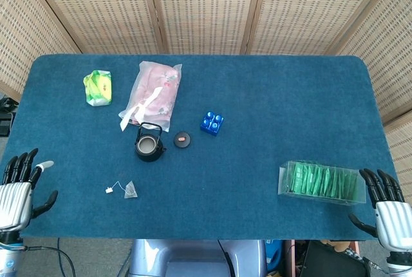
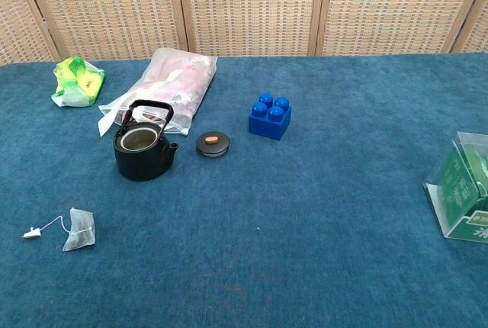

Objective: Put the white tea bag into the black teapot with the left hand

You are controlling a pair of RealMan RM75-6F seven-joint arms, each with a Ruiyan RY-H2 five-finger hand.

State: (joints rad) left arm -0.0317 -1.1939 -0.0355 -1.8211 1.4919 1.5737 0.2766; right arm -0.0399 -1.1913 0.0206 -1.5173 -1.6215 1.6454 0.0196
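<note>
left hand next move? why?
Probably reach the left hand forward and inward toward the white tea bag. The hand sits open at the table's near-left edge, holding nothing, while the tea bag lies flat on the cloth, untouched, just short of the black teapot, whose lid is already off.

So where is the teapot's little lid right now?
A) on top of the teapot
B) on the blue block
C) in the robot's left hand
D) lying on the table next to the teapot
D: the lid lies flat on the table just beside the teapot, whose top is open.
</note>
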